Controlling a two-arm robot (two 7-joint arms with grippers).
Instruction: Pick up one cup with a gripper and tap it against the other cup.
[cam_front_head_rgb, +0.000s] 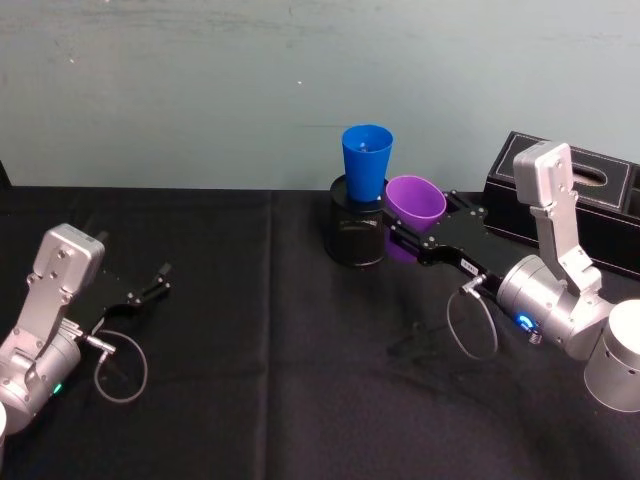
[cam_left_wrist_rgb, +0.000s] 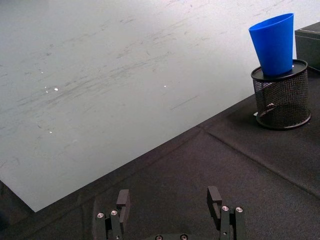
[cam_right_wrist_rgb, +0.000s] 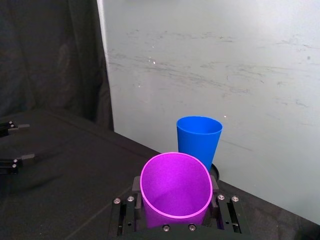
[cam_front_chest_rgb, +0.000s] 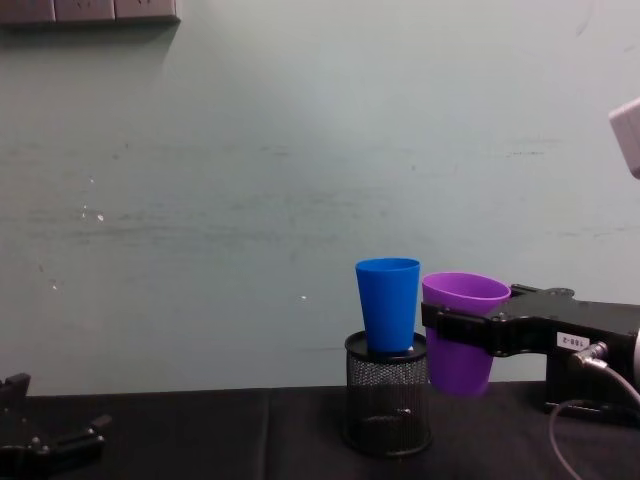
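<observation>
Purple cup (cam_front_chest_rgb: 462, 368), clasped by the right gripper (cam_front_chest_rgb: 450, 328) above the black table (cam_front_head_rgb: 250, 330), hangs just right of the blue cup (cam_front_chest_rgb: 389, 305) standing on a far upturned mesh holder (cam_front_chest_rgb: 388, 408); the left gripper (cam_left_wrist_rgb: 169, 198) rests spread apart, near left.

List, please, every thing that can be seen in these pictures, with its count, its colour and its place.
blue cup: one, bright blue, standing on the top of the mesh holder
mesh holder: one, black, on the table, rear centre
purple cup: one, purple, held off the table, just right of the blue cup
box: one, black, rear right of the table
table: one, covered in black cloth
wall: one, pale grey-green, behind the table
right gripper: one, black, shut on the purple cup
left gripper: one, black, open, idle low at the left
</observation>
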